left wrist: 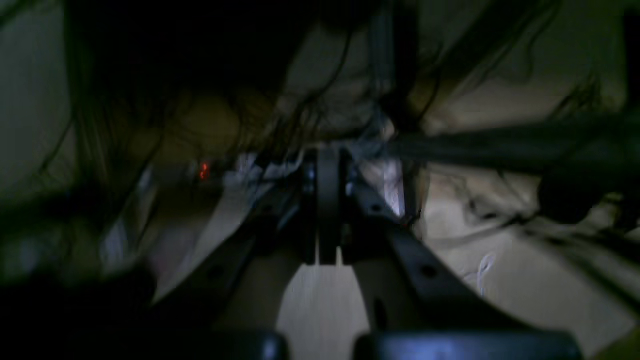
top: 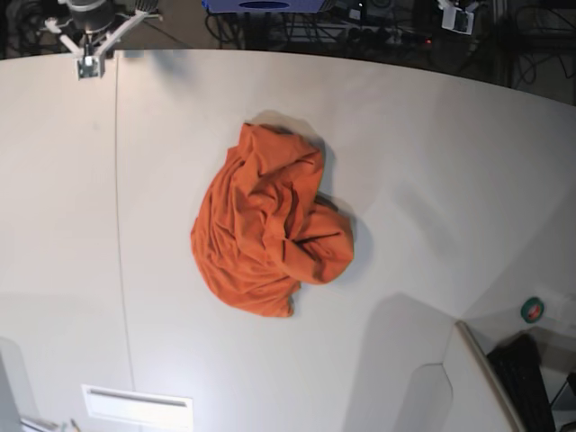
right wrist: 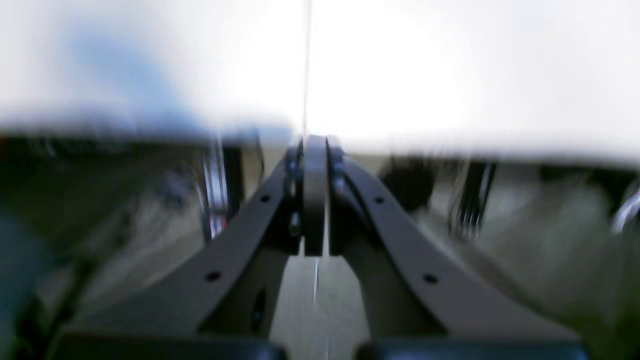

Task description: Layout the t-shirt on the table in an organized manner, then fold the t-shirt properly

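A: Base view: the t-shirt lies in a crumpled orange heap near the middle of the table. It is neither spread nor folded. Both sets of fingers are at the far edge of the table, well apart from the cloth.

B: Confirm the right gripper.

A: It sits at the far edge of the table, in the upper left corner of the base view. The thin dark seam line in the tabletop runs just beside it. The shirt lies well apart from its fingertips, nearer the table's middle. In the right wrist view the two fingers are pressed together, with nothing between them. Beyond the fingertips the bright white tabletop shows, blurred.

B: And the left gripper?

A: It sits beyond the far edge, in the upper right corner of the base view, over dark cables and equipment. The shirt is well apart from its fingertips as well. In the left wrist view the fingers are closed against each other, holding nothing. That view is dark and blurred; beyond the fingertips only tangled cables and a small red light can be made out.
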Action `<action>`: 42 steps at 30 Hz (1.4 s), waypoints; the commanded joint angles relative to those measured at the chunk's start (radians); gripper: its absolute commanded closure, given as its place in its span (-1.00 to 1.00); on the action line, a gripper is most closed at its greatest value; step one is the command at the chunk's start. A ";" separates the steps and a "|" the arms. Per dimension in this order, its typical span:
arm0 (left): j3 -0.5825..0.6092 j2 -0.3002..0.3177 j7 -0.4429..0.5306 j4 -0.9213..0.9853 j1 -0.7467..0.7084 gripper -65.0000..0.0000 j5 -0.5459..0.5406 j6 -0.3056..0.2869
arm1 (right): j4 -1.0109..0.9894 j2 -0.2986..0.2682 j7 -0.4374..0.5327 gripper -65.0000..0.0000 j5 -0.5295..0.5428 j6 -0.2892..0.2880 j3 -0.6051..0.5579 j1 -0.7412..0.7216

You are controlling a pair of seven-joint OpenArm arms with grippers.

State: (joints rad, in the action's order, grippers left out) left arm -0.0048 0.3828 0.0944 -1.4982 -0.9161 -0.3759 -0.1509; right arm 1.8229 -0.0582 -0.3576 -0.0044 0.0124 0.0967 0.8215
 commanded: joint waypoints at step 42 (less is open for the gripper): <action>-0.485 -0.138 -0.101 -0.084 0.179 -0.06 -0.162 -0.005 | -0.464 0.174 -0.235 0.98 0.007 0.165 -0.611 -0.917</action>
State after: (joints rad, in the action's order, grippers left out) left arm -0.4808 0.2348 -0.0368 -1.5703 -0.7280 -0.5320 -0.1574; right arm 1.3373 0.1047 -0.6151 0.0032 0.1768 -0.5106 -0.0803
